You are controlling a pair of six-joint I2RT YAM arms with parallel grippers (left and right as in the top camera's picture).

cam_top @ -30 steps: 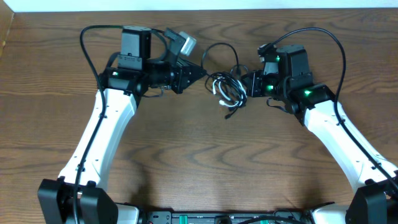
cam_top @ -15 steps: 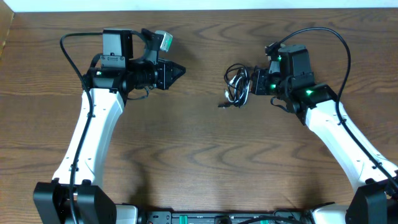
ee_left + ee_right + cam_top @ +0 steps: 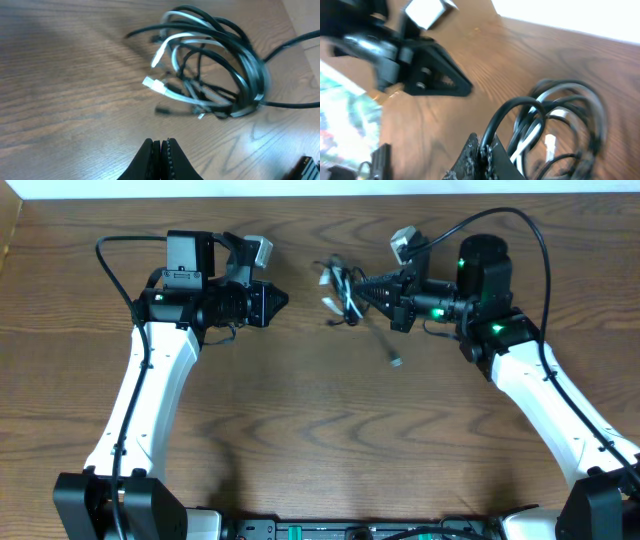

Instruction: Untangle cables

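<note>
The cables are a tangled bundle [image 3: 340, 290] of black loops with a white cord through them, at the back middle of the table. My right gripper [image 3: 366, 286] is shut on a black loop [image 3: 502, 117] of the bundle and holds it out to the left, blurred. One loose plug end [image 3: 397, 362] hangs lower, well above the table. My left gripper [image 3: 281, 300] is shut and empty, pointing at the bundle from the left with a gap between them. In the left wrist view the bundle [image 3: 220, 65] lies ahead of the shut fingertips [image 3: 161, 145], and a white plug [image 3: 153, 84] sticks out.
The wooden table [image 3: 320, 440] spreads out in front of both arms. Thick black wires [image 3: 520, 230] loop over each arm. The left arm's gripper [image 3: 432, 75] shows in the right wrist view, upper left.
My right gripper has swung to the left and towards the back, carrying the cable bundle towards the left gripper. The left gripper drew back to the left and then held still.
</note>
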